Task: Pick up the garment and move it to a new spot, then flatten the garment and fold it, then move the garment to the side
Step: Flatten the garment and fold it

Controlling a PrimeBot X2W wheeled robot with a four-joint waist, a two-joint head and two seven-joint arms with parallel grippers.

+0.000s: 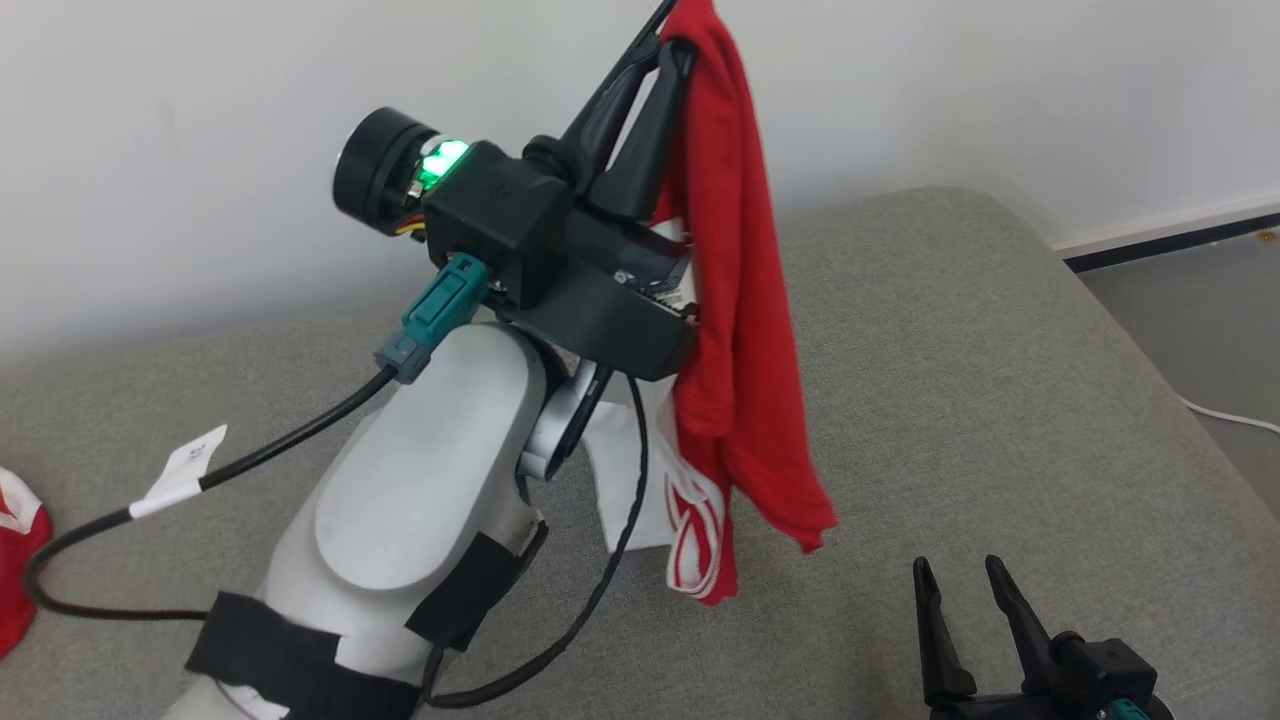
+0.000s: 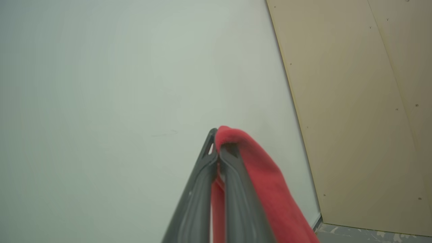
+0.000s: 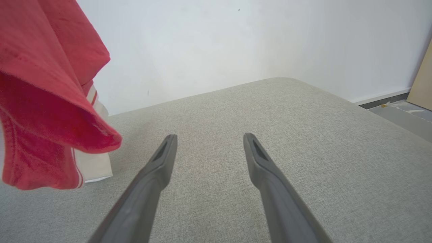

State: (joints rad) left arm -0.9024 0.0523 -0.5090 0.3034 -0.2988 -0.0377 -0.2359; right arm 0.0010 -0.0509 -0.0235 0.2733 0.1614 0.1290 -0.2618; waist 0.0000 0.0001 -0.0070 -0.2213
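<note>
**Grey cushion [image 1: 1000, 400], red garment [image 1: 740, 340] up in L gripper [image 1: 678, 28]**

Grey fabric cushion runs back to a white wall [image 1: 200, 120]. Bare floor [image 1: 1200, 320] lies to the R w/ a white cord [image 1: 1235, 418] on it. Another red cloth [image 1: 15, 570] pokes in at the far L edge. In head view the L arm's pale forearm [image 1: 420, 480] and a black cable [image 1: 300, 432] w/ white tag [image 1: 188, 468] hide much of the cushion's L half. L wrist view adds a beige board [image 2: 357, 111] beside the wall. R wrist view shows the garment's white striped part low by the cushion; can't tell if touching. L gripper is raised high, fingers pressed together, pinching a fold at the tips. The cloth drapes down one side. R gripper [image 1: 957, 566] sits low at R, fingers spread, empty, near the garment's lower end but not touching.
</note>
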